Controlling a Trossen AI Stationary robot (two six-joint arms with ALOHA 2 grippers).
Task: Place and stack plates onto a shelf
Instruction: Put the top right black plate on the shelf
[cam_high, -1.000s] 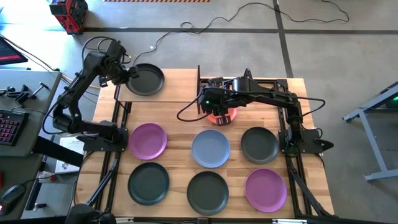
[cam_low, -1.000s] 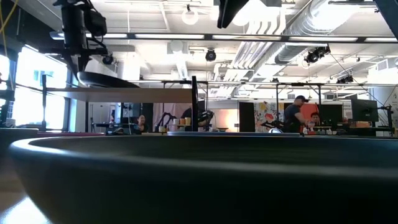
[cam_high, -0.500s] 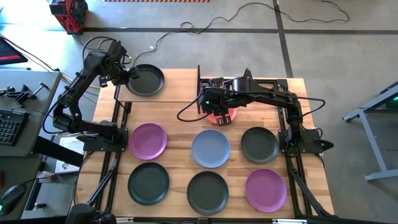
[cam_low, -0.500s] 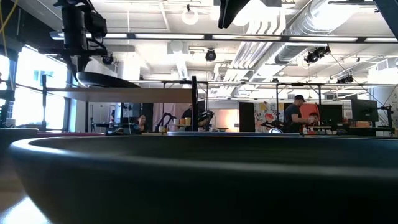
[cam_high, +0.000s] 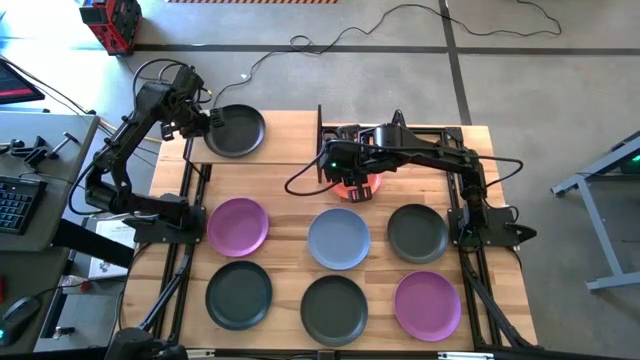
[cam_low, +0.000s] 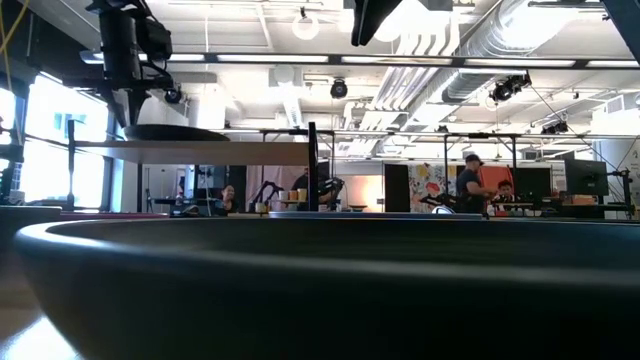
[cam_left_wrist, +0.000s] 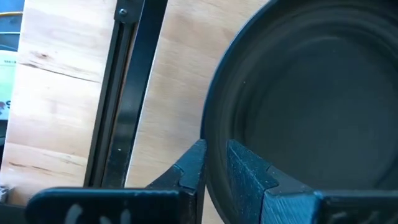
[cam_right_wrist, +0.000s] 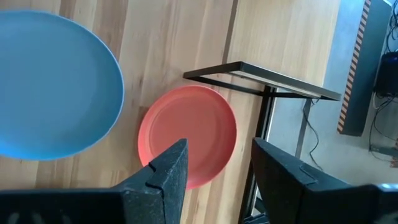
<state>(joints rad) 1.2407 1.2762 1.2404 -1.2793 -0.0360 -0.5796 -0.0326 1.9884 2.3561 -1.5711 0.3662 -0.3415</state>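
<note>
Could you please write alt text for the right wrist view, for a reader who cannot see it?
The right gripper, fingers open, hangs above an orange plate lying on the wooden tabletop. A light blue plate lies beside the orange one, apart from it. A black metal frame stands just past the orange plate.

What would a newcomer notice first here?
The left tool straddles the rim of a dark grey plate on the shelf at the table's far left. The right tool hovers open above the orange plate, beside the light blue plate.
</note>
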